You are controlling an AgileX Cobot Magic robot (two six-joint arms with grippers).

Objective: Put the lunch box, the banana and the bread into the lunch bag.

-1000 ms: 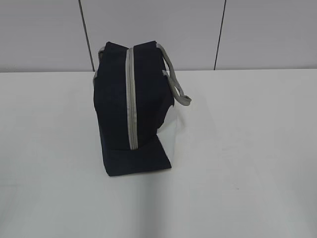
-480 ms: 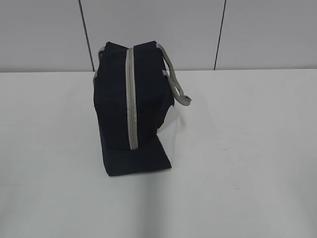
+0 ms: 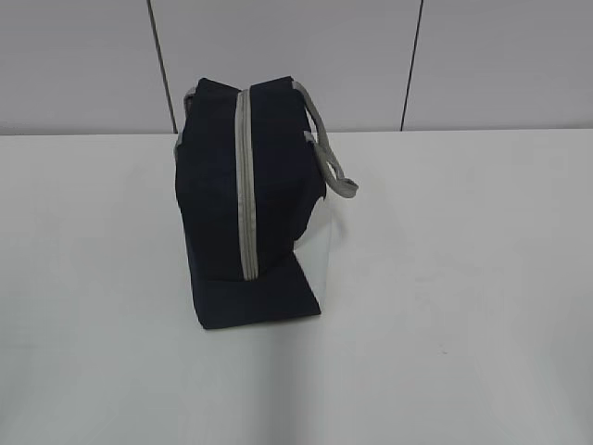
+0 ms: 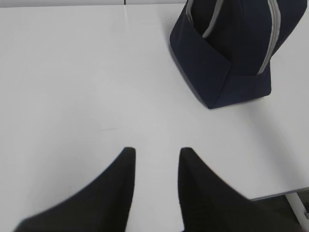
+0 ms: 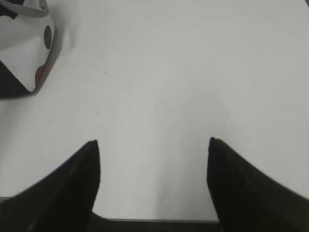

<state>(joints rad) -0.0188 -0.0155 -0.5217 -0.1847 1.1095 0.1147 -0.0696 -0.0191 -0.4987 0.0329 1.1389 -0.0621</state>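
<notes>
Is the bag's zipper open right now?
No, the grey zipper runs shut along the bag top.

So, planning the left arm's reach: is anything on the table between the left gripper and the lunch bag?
Nothing visible: only bare white table lies between the partly closed left gripper and the lunch bag.

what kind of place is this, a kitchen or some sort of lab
Most likely a lab or test bench, not a kitchen. A plain white table stands against a bare grey panelled wall, and only a navy lunch bag sits on it. Both wrist views show black gripper fingers over the tabletop.
</notes>
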